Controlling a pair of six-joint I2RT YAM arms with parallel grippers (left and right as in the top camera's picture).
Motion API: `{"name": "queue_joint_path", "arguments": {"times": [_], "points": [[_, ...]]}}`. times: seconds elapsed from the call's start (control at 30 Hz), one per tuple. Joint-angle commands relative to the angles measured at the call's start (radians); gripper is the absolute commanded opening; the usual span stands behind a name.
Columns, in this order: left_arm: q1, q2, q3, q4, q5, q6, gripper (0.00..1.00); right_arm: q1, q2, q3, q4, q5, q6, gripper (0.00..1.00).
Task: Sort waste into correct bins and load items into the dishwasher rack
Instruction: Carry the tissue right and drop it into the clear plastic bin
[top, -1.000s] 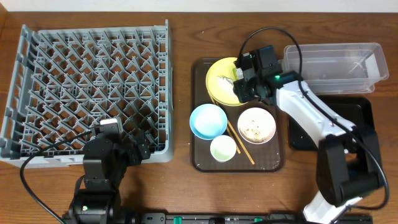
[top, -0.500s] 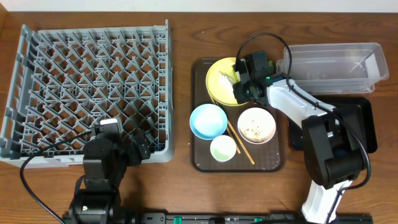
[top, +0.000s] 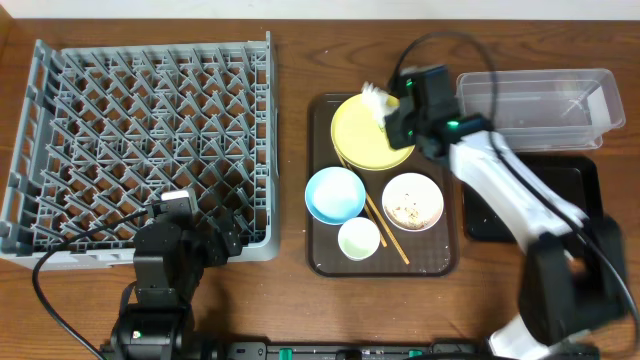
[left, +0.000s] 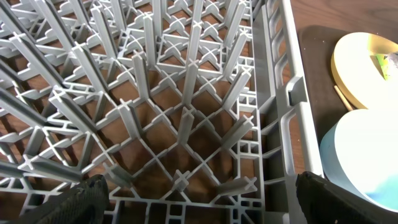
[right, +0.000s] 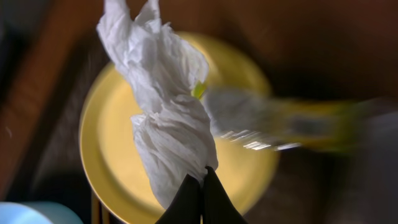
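Note:
My right gripper (top: 393, 108) is shut on the small crumpled white scrap (top: 376, 95) and holds it above the far edge of the yellow plate (top: 362, 140). In the right wrist view the shut fingers (right: 203, 185) pinch the scrap (right: 166, 118) over the plate (right: 118, 168), and the yellow-green wrapper (right: 298, 124) is a blur to the right. The white bowl (top: 412, 201) holds beige food scraps. The light blue bowl (top: 335, 193), pale cup (top: 359, 238) and chopsticks (top: 386, 230) lie on the brown tray. My left gripper (left: 199, 202) is open over the front of the dishwasher rack (top: 140, 140).
The clear tub (top: 540, 100) stands at the back right, with the black tray (top: 570, 190) in front of it. The brown serving tray (top: 325, 255) sits between the rack and the bins. The left wrist view shows the plate (left: 364, 62) and the blue bowl (left: 360, 155) beyond the rack's wall.
My right gripper has lifted the white scrap off the yellow plate and shifted slightly up and right. The left arm has not moved.

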Motion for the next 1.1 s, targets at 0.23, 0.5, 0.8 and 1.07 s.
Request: {"name": "queue_joint_path", "arguments": {"times": [0.23, 0.5, 0.8, 1.07], "points": [[0.004, 0.002, 0.024, -0.002, 0.002, 0.010, 0.98, -0.177, -0.105, 0.013, -0.032, 0.333, 0.153, 0.06], [0.004, 0.002, 0.024, -0.002, 0.002, 0.010, 0.98, -0.287, -0.042, 0.013, -0.114, 0.291, 0.233, 0.35], [0.004, 0.002, 0.024, -0.002, 0.002, 0.010, 0.98, -0.278, -0.076, 0.016, -0.043, 0.145, 0.233, 0.69], [0.004, 0.002, 0.024, -0.002, 0.002, 0.010, 0.98, -0.201, -0.076, 0.015, -0.029, -0.050, 0.278, 0.69]]}}
